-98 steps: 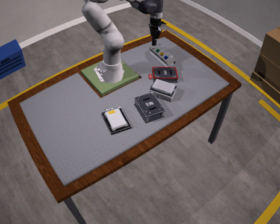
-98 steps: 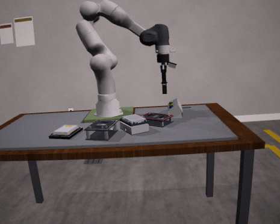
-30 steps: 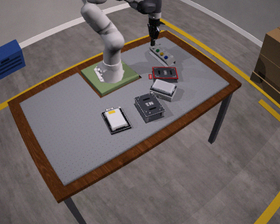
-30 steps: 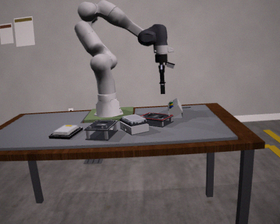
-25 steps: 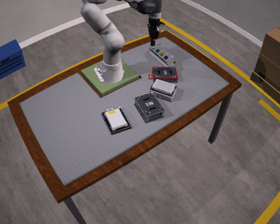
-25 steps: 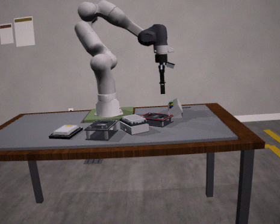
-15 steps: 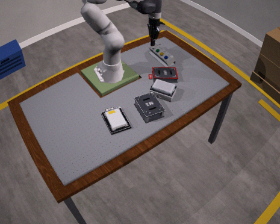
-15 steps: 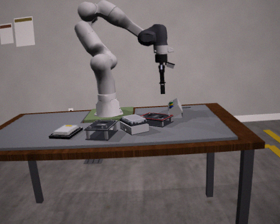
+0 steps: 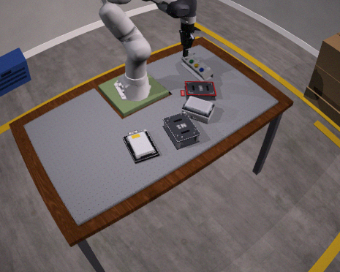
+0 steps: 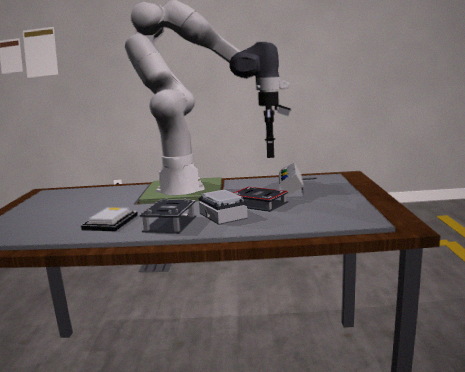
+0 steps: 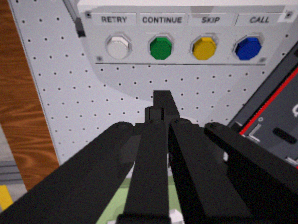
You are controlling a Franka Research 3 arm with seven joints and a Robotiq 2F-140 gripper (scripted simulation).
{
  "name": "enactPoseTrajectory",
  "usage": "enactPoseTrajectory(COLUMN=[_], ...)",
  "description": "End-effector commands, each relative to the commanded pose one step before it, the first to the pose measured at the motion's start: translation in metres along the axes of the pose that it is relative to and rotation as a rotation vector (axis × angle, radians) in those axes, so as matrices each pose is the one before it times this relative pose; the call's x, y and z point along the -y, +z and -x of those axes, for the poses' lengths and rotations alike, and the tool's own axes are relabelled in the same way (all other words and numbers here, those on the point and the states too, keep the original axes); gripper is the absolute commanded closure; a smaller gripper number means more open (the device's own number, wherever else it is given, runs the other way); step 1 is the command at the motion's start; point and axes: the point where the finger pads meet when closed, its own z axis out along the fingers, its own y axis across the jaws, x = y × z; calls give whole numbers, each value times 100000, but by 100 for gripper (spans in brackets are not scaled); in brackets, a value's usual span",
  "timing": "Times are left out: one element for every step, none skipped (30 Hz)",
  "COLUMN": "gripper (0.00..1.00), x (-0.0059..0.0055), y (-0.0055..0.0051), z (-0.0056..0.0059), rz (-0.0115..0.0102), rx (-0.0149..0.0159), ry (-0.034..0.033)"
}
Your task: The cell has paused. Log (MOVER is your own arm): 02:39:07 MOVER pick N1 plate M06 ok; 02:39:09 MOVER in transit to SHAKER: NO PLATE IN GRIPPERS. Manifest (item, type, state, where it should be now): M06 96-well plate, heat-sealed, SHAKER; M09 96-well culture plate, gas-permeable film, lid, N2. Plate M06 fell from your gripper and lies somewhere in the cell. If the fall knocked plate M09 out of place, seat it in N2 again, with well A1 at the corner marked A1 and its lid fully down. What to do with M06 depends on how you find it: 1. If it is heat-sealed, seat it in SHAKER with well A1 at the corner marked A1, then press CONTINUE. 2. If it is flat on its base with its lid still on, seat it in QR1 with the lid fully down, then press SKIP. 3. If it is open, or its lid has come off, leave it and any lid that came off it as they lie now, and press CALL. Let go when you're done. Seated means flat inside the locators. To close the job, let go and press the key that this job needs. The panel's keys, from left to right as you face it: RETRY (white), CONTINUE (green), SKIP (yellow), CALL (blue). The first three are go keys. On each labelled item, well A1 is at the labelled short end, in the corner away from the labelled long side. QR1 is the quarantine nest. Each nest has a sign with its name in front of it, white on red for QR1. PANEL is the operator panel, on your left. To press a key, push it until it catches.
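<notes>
My gripper [image 9: 186, 51] is shut and empty. It hangs point down above the operator panel [image 9: 197, 68], well clear of it in the side view [image 10: 270, 150]. In the wrist view the shut fingertips [image 11: 162, 107] sit below the green CONTINUE key [image 11: 160, 47], with white RETRY [image 11: 118, 48] to its left and yellow SKIP [image 11: 204, 47] and blue CALL [image 11: 248, 47] to its right. A sealed plate [image 9: 198, 105] lies flat on top of the white shaker box [image 10: 223, 206]. A lidded plate with a yellow label [image 9: 141, 145] sits in its black nest.
The red-rimmed QR1 nest [image 9: 200, 88] is empty beside the panel. The raised dark nest marked N1 [image 9: 181, 129] is empty. The arm's base stands on a green pad [image 9: 132, 95]. Cardboard boxes [image 9: 333, 77] stand off the table to the right.
</notes>
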Motion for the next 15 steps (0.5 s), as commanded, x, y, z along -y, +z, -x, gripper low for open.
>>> enactPoseTrajectory(gripper=[90, 90, 90, 90, 90, 90, 90, 90, 90, 90, 90, 90, 90, 90, 90], x=[-40, 0, 1, -1, 0, 1, -1, 0, 1, -1, 0, 1, -1, 0, 0], y=[301, 124, 130, 133, 138, 142, 143, 146, 148, 148, 148, 149, 146, 0, 0], z=[-444, -72, -74, -78, -80, -81, -83, -84, -85, -86, -86, -85, -85, 0, 0], rz=[98, 0, -2, 3, 0, -2, 2, 0, -3, 3, 0, -3, 3, 0, 0], rx=[-665, 0, -1, 1, 0, -1, 1, 0, -1, 1, 0, -1, 1, 0, 0], ry=[57, 0, -1, 1, 0, -1, 1, 0, -1, 1, 0, -1, 1, 0, 0])
